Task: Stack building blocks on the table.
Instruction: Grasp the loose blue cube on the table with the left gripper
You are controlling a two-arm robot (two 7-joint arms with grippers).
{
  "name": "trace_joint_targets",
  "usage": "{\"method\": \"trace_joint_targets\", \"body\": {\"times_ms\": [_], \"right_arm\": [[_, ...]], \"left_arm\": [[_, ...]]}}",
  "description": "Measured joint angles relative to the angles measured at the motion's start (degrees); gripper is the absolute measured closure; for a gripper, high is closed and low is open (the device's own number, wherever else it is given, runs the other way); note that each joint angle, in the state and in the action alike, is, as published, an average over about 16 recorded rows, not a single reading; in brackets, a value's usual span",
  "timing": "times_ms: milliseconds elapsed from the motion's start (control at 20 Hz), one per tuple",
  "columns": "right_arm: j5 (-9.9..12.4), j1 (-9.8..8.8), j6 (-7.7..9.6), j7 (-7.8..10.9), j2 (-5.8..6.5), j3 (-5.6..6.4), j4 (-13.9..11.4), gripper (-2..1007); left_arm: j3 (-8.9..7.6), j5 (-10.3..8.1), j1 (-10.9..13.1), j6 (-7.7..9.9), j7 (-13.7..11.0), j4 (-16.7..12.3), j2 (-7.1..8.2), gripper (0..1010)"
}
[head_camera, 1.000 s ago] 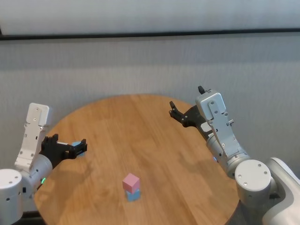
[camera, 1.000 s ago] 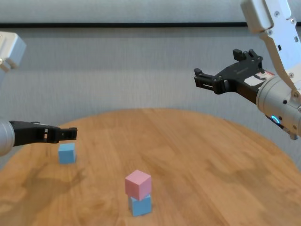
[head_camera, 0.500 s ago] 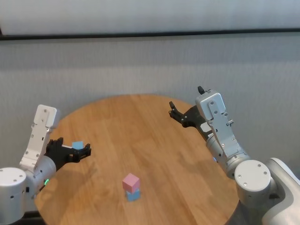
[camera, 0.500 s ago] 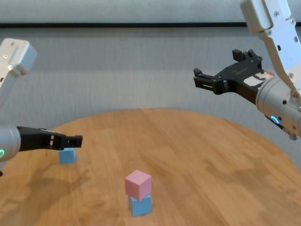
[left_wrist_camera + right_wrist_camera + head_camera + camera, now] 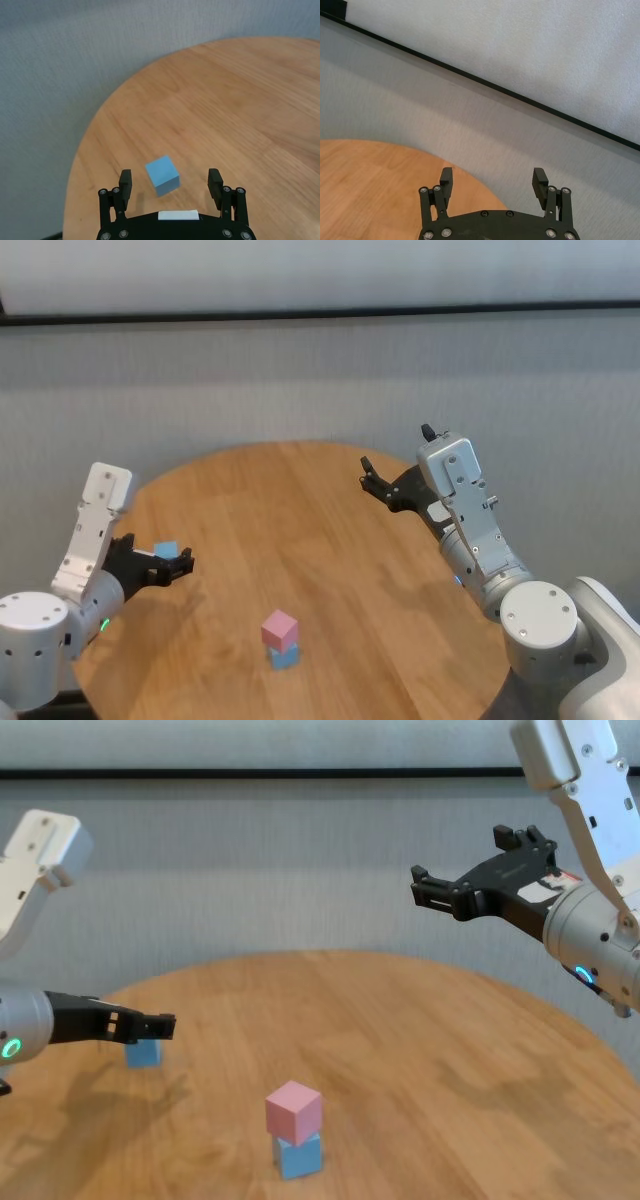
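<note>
Pincer work now falls to my left gripper (image 5: 170, 187), whose black fingers stand wide with the loose light blue matte cube (image 5: 162, 175) lying between and just ahead of them, untouched. That cube sits on the round light-brown wooden table (image 5: 330, 530), near its rim and well apart from the little tower, where the pink matte cube (image 5: 280, 628) rests on the second light blue cube (image 5: 286, 657). In my judgement the step in hand is the pickup of the loose cube, and it sits turned at an angle to my fingers, so I should rotate the wrist to meet two flat faces squarely, not the corners. I would then lower until the pads reach mid-height on the cube and close gently. My right gripper (image 5: 470, 885) hangs spread wide and empty, high and on the far side of the tower from the loose cube, clear of the work.
</note>
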Motion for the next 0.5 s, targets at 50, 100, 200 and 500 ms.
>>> {"method": "trace_joint_targets", "body": {"times_ms": [50, 100, 200, 500], "right_arm": [[0.00, 0.00, 0.00, 0.00, 0.00, 0.00, 0.00, 4], [0.01, 0.00, 0.00, 0.00, 0.00, 0.00, -0.01, 4], [0.02, 0.00, 0.01, 0.00, 0.00, -0.01, -0.01, 4], [0.03, 0.00, 0.01, 0.00, 0.00, -0.02, -0.03, 4]], "left_arm": [[0.03, 0.22, -0.16, 0.03, 0.00, 0.29, -0.15, 11], [0.06, 0.44, -0.32, 0.05, -0.02, 0.59, -0.29, 11], [0.12, 0.84, -0.64, 0.09, -0.11, 1.19, -0.59, 11], [0.16, 1.59, -1.48, 0.28, -0.75, 2.90, -1.54, 11]]}}
